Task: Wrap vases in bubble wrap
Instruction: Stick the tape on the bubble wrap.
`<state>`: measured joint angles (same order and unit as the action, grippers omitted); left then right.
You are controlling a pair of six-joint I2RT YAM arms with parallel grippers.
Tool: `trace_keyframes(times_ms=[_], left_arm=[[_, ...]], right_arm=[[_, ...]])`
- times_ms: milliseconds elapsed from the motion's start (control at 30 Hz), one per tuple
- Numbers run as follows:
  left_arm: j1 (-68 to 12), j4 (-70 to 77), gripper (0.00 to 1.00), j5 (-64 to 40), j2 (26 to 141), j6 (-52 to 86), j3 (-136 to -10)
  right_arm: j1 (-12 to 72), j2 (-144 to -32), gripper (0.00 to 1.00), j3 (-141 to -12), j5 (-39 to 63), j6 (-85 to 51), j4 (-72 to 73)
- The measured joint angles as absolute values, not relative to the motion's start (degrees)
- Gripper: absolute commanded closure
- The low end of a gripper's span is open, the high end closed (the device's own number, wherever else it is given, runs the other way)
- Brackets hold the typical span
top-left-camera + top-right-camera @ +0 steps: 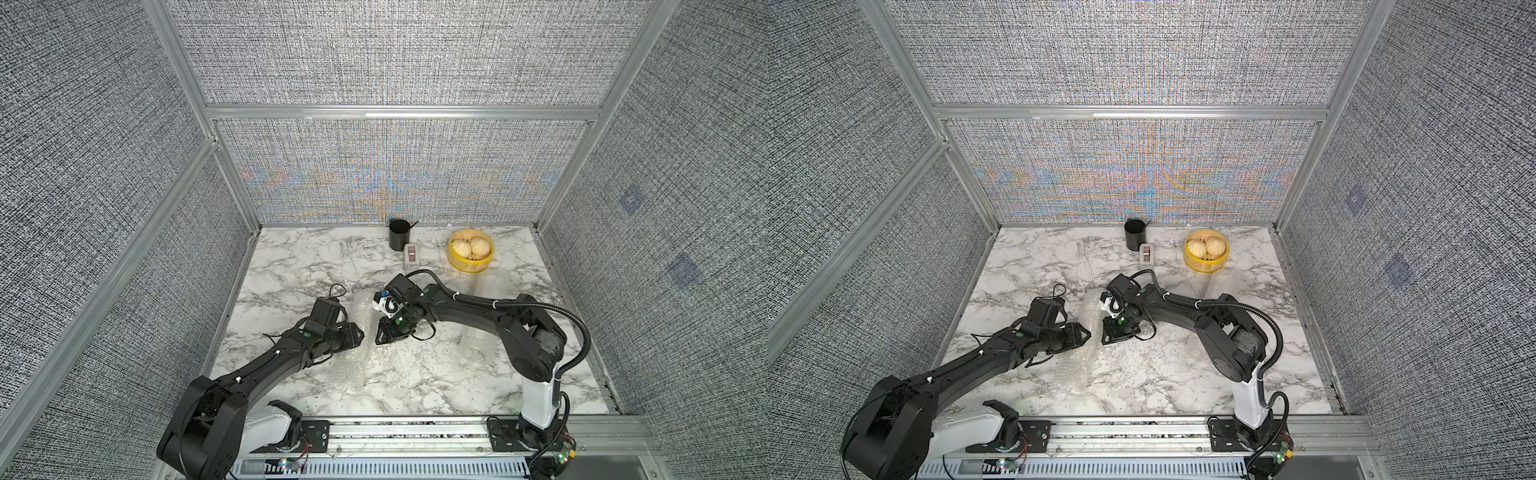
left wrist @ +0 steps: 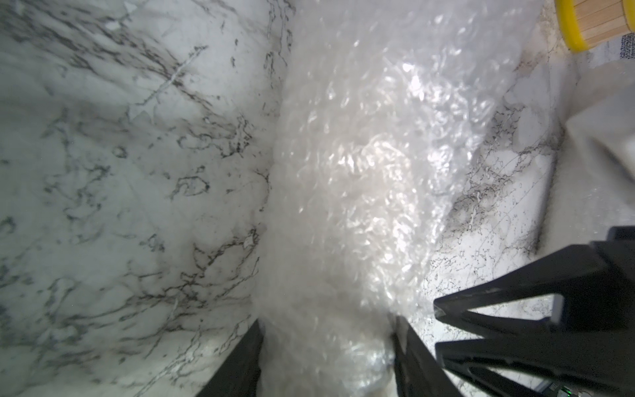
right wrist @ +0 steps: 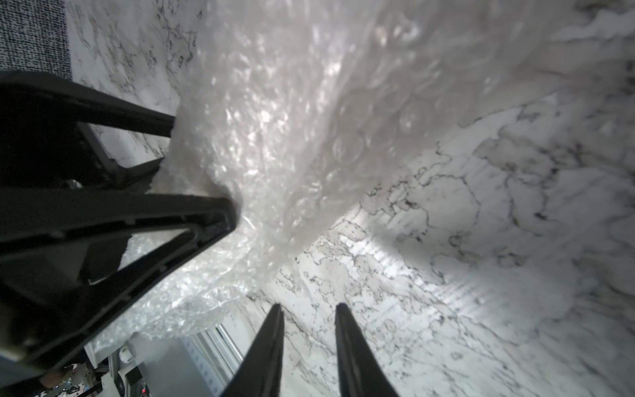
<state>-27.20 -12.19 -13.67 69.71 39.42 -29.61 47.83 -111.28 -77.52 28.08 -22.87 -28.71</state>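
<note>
**Where Two Arms Meet, a Rolled Bundle**

While the left gripper (image 2: 326,323) pinches the rolled bubble wrap (image 2: 360,154), its fingers pressed into both sides, the roll lies at the middle of the marble table (image 1: 291,266). Just right of it, the right gripper (image 3: 309,307) hangs low with its fingers slightly parted and nothing between them. Far back and to the right stand a black cup (image 1: 399,235) and a yellow steamer basket (image 1: 469,266).
</note>
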Motion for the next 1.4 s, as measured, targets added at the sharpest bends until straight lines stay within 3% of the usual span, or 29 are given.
trace_keyframes(times_ms=[200,667,1000,1400], left_arm=[[-27.2,-12.2,0.45,-13.7,69.8,39.4,-29.6],[-27.2,-12.3,0.45,-13.8,69.9,39.4,-29.8],[-27.0,-12.5,0.46,-13.6,70.0,39.4,-30.4],[-27.0,-13.0,0.46,-13.7,69.5,39.2,-30.4]], right_arm=[[47.9,-109.3,0.87,-79.9,26.6,-22.0,-31.2],[49.1,-117.3,1.0,-85.5,25.7,-24.8,-26.7],[50.4,-120.2,1.0,-82.0,22.4,-24.7,-23.2],[50.3,-111.6,1.0,-79.0,16.8,-22.2,-22.5]])
